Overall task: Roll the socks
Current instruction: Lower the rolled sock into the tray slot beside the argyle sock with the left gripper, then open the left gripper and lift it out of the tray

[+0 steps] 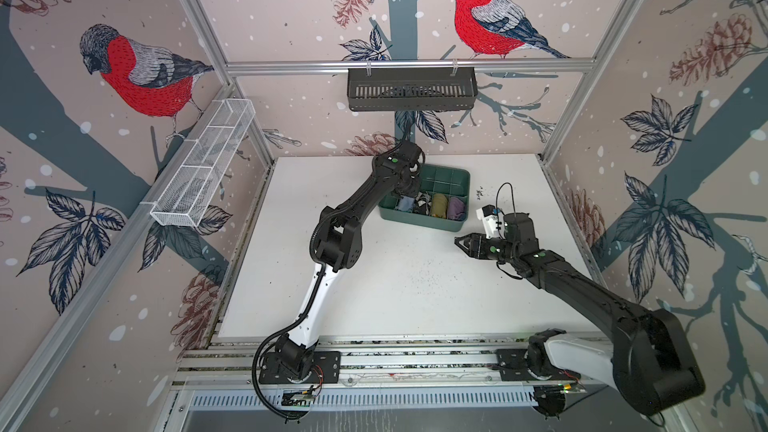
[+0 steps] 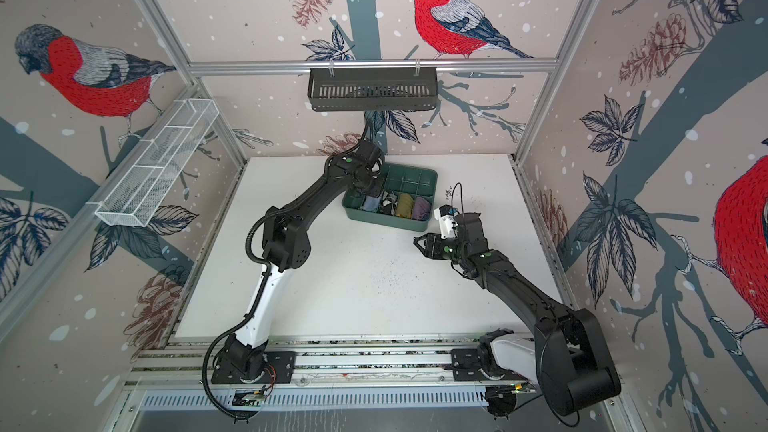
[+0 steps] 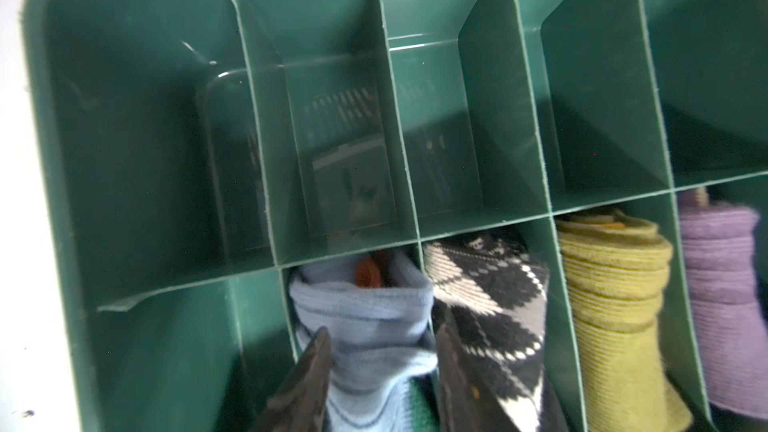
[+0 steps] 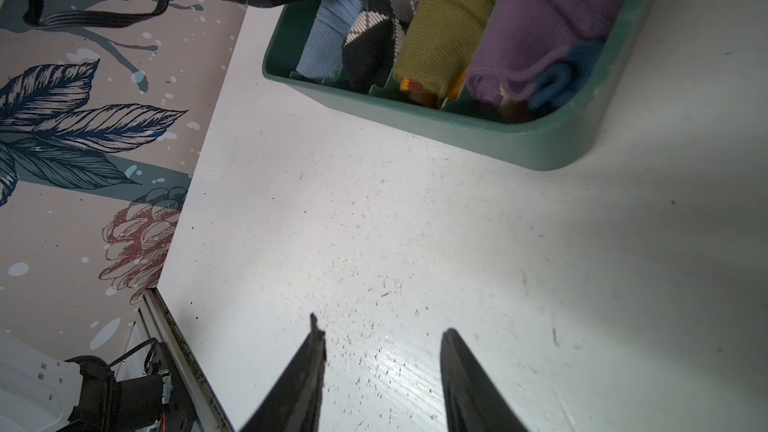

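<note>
White wire basket (image 1: 203,168) hangs on the left wall. The left arm (image 1: 332,238) reaches up and across over the green divided tray (image 1: 424,222), which sits on the white table (image 1: 395,284) towards the back, right of centre. In both top views the wrist hides the jaws. In the left wrist view the left gripper (image 3: 380,338) is above the tray, jaws partly open over the light blue sock (image 3: 365,313), with nothing gripped. An orange cuff shows at the sock's rolled end. Both task socks are rolled and stand in the tray row nearer the arm bases. The light blue one is in the second compartment from the left and the argyle sock (image 3: 490,297) is just beside it in the third, bulging against the divider between them. Next right is the olive-yellow rolled sock (image 3: 611,284), then the purple rolled sock (image 3: 723,276). Further right, well clear of the tray's near corner, the right gripper (image 4: 382,351) hovers over bare table with its jaws moderately apart and nothing between them.
</note>
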`<action>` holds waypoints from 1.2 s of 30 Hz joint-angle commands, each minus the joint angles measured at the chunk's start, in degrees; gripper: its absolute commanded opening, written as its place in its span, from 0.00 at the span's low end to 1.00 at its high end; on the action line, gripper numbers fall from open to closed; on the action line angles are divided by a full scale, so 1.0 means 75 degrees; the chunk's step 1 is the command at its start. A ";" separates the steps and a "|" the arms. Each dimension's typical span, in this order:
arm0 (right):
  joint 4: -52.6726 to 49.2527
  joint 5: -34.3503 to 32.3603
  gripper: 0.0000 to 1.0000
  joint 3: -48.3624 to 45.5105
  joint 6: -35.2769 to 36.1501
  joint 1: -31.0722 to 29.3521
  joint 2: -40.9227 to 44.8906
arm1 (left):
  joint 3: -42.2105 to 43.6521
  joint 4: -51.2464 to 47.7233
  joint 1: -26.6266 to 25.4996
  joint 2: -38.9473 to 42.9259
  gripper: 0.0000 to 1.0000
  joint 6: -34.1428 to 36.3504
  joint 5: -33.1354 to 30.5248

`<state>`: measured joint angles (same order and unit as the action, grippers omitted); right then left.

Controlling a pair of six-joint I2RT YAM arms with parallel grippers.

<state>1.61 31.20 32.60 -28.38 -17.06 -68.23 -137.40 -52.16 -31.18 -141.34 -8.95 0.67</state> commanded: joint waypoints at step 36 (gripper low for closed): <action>-0.0373 -0.0661 0.47 0.0460 0.0093 0.0057 0.0218 | 0.3486 0.2949 0.0009 0.3629 0.39 -0.0329 -0.0647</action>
<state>-0.23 29.32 35.00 -28.34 -16.84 -67.46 -117.08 -39.72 -31.18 -120.14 -10.17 -1.04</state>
